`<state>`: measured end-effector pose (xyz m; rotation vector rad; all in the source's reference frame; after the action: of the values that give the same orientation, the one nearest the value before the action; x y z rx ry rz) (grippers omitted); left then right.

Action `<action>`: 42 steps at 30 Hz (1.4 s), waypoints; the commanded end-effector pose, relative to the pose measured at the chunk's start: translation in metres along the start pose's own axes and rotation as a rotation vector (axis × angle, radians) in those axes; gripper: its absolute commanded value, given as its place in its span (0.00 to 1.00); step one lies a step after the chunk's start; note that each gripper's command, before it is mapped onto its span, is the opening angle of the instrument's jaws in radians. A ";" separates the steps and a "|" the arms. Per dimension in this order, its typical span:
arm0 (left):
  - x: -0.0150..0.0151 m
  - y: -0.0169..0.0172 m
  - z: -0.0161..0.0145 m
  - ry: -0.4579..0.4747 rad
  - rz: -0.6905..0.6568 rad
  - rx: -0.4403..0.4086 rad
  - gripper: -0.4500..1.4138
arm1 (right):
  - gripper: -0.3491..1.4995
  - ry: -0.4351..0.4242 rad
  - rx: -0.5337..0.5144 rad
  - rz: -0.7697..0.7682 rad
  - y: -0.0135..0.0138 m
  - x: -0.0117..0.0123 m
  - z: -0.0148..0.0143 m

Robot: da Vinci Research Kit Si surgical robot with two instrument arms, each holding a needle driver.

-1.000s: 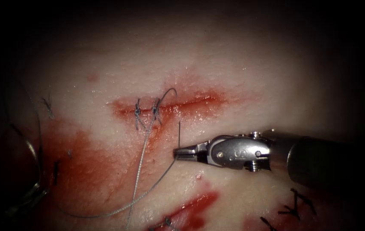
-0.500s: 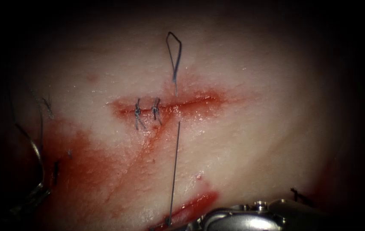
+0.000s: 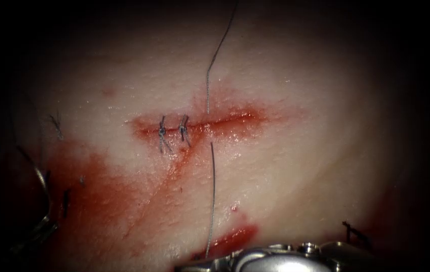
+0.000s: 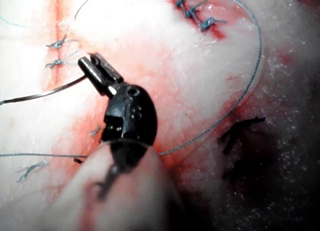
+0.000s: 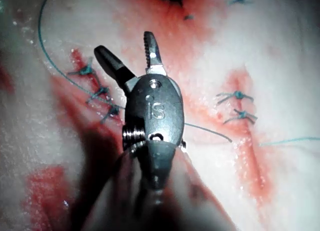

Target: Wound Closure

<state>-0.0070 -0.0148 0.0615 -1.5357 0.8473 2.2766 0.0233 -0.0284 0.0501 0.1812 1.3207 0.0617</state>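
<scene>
The cut (image 3: 225, 121) runs across the tissue, with two knots (image 3: 172, 131) at its left end. Thread (image 3: 207, 85) comes down from above, enters the tissue just above the cut and comes out below it. From there the thread (image 3: 211, 201) runs straight down to the right tool's wrist (image 3: 270, 256) at the lower edge. My right gripper (image 5: 124, 42) is open and holds nothing. My left gripper (image 4: 95, 68) is shut on a thin grey curved piece that looks like the needle (image 4: 45, 93), which lies outside the tissue.
Red fluid (image 3: 99, 201) spreads over the tissue left of and below the cut. A second cut (image 3: 230, 242) lies near the lower edge. Cut ends of thread (image 3: 353, 231) lie at the lower right. Another stitched cut (image 4: 197, 13) and slack thread (image 4: 250, 76) lie near the left tool.
The right tool dropped from beside the cut to the lower edge, drawing the thread straight, then opened its jaws. The loop above the cut rose out of the picture.
</scene>
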 end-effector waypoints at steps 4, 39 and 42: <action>-0.0007 -0.0002 0.0005 -0.017 0.026 0.007 0.00 | 0.91 -0.051 -0.074 -0.048 0.0066 -0.0039 -0.0021; -0.0013 0.0003 0.0009 -0.040 0.036 0.027 0.00 | 0.00 -0.170 -0.029 -0.173 0.0135 -0.0208 0.0040; -0.0013 0.0003 0.0009 -0.041 0.037 0.028 0.00 | 0.00 -0.166 -0.010 -0.167 0.0117 -0.0194 0.0036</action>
<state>-0.0068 -0.0148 0.0625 -1.4655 0.8976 2.3051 0.0217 -0.0209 0.0705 0.0732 1.1618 -0.0904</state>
